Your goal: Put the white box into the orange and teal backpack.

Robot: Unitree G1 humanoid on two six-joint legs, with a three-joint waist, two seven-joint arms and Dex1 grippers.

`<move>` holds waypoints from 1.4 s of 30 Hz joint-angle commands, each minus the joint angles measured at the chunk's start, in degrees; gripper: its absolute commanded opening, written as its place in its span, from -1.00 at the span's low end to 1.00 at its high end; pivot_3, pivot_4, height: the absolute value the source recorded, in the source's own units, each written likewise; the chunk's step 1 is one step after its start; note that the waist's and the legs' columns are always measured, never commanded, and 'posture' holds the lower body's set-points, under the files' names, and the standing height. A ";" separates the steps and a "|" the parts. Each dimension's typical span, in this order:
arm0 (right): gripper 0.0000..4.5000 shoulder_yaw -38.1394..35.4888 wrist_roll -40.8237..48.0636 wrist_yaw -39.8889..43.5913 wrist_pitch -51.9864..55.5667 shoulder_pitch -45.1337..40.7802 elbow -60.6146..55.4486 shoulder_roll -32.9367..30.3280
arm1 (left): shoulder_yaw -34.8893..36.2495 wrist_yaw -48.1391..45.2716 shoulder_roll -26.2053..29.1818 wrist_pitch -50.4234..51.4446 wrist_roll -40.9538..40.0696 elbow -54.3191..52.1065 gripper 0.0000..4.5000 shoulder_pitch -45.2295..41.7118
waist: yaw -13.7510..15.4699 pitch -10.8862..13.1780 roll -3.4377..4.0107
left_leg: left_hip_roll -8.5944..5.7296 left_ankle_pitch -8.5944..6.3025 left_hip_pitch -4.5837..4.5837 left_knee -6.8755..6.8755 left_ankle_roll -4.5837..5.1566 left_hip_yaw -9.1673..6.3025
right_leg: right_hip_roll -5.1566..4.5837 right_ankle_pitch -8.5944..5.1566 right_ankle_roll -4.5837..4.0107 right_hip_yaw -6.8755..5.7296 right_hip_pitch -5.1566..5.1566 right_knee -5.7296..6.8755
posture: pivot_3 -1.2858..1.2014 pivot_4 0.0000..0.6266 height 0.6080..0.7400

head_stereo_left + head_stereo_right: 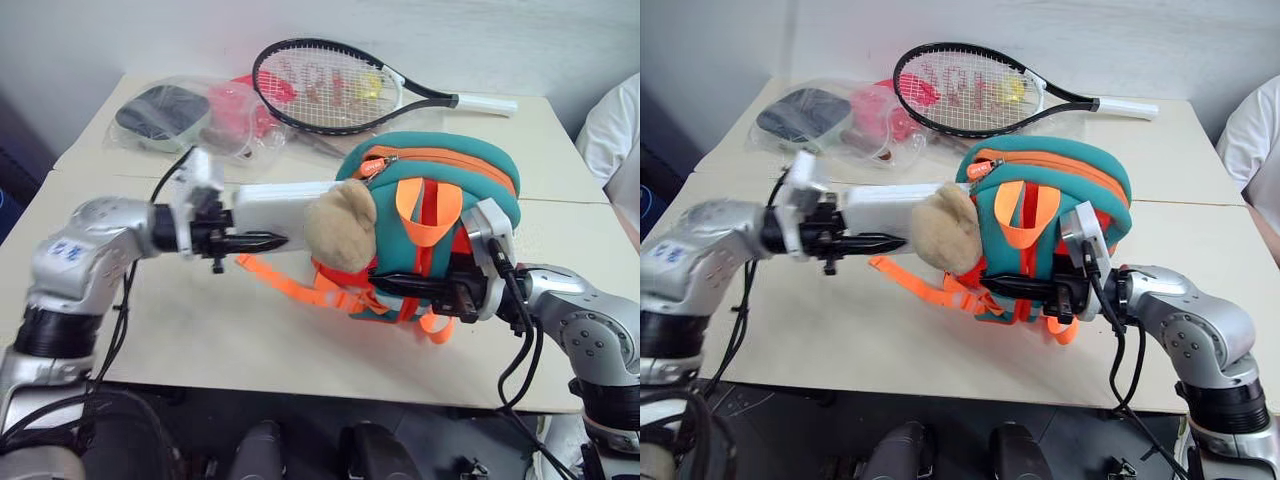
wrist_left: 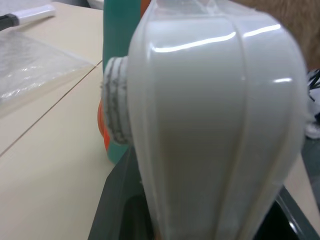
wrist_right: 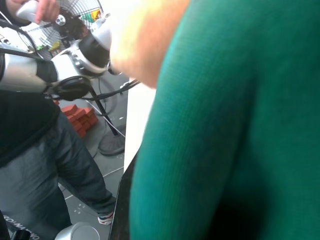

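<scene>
The orange and teal backpack (image 1: 440,190) is held upright over the table's middle, and its tan plush toy (image 1: 340,225) hangs on the side facing my left arm. My right gripper (image 1: 432,290) is shut on the backpack's lower front among the orange straps. My left gripper (image 1: 250,225) is shut on the white box (image 1: 285,205), which lies level and points at the backpack. The box's far end is hidden behind the plush toy. In the left wrist view the white box (image 2: 215,125) looms close, with the teal backpack (image 2: 117,40) just beyond it.
A tennis racket (image 1: 330,85) and clear plastic bags (image 1: 165,115) holding dark and red items lie at the table's far side. A person's white sleeve (image 1: 610,130) shows at the right edge. Another person (image 3: 40,165) stands near a fan (image 3: 75,20).
</scene>
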 commanded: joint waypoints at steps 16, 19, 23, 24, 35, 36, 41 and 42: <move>-1.00 0.12 -1.90 -2.68 -1.55 -0.18 -2.50 4.16 | -2.28 -9.13 -15.43 -10.58 12.62 19.33 0.48 -15.03 | -1.53 0.01 0.03 | 0.12 0.19 -0.48 0.23 -0.14 0.15 | 0.11 0.02 0.04 0.21 -0.79 0.73 | 0.03 -0.52 1.00; -1.00 -0.58 -1.87 -4.10 -1.90 0.61 -2.76 4.68 | 0.28 -14.80 -10.26 -11.82 11.50 19.19 0.73 -13.51 | -1.81 0.03 0.05 | 0.15 0.22 -0.47 0.18 -0.20 0.15 | 0.13 0.02 0.03 0.20 -0.83 0.75 | 0.03 -0.52 1.00; -1.00 -0.37 -3.09 -4.90 -3.13 0.91 -2.86 4.88 | 3.10 -22.11 -4.26 -15.22 10.21 18.68 0.73 -11.32 | -1.51 0.03 0.06 | 0.14 0.24 -0.46 0.19 -0.23 0.15 | 0.12 0.02 0.03 0.19 -0.85 0.77 | 0.03 -0.52 1.00; -1.00 -0.32 -3.11 -5.19 -3.34 0.86 -2.87 5.16 | 3.04 -24.19 -2.30 -15.46 10.48 18.13 0.73 -10.39 | -1.44 0.03 0.06 | 0.13 0.24 -0.46 0.21 -0.23 0.14 | 0.11 0.02 0.03 0.18 -0.84 0.78 | 0.03 -0.52 1.00; -1.00 0.77 -3.47 -6.74 -3.22 0.31 -2.76 6.12 | 11.15 -12.37 -1.97 -0.16 -2.41 -5.75 0.73 -1.80 | -1.29 0.03 0.06 | 0.06 0.15 -0.51 0.35 -0.07 0.02 | 0.00 0.02 0.03 0.14 -0.71 0.84 | 0.03 -0.52 1.00; -1.00 0.90 -3.46 -6.73 -3.14 0.21 -2.75 6.19 | 11.32 -9.86 -3.94 1.14 -3.70 -7.99 0.73 -1.44 | -1.29 0.03 0.06 | 0.05 0.15 -0.49 0.36 -0.07 0.02 | 0.00 0.02 0.03 0.15 -0.69 0.84 | 0.03 -0.52 1.00; -1.00 1.34 -3.67 -7.28 -3.13 -0.26 -2.75 6.66 | 9.91 -2.93 -8.19 2.83 -4.04 -14.63 0.32 2.04 | -1.73 0.03 0.06 | 0.10 0.17 -0.48 0.35 -0.11 0.06 | 0.08 0.02 0.03 0.19 -0.74 0.94 | 0.03 -0.52 1.00; -1.00 1.36 -3.74 -7.52 -3.18 -0.36 -2.71 6.79 | 9.90 -2.04 -8.51 3.14 -4.23 -15.03 0.18 2.80 | -1.74 0.03 0.06 | 0.11 0.18 -0.47 0.34 -0.12 0.06 | 0.09 0.02 0.03 0.19 -0.75 0.94 | 0.03 -0.52 1.00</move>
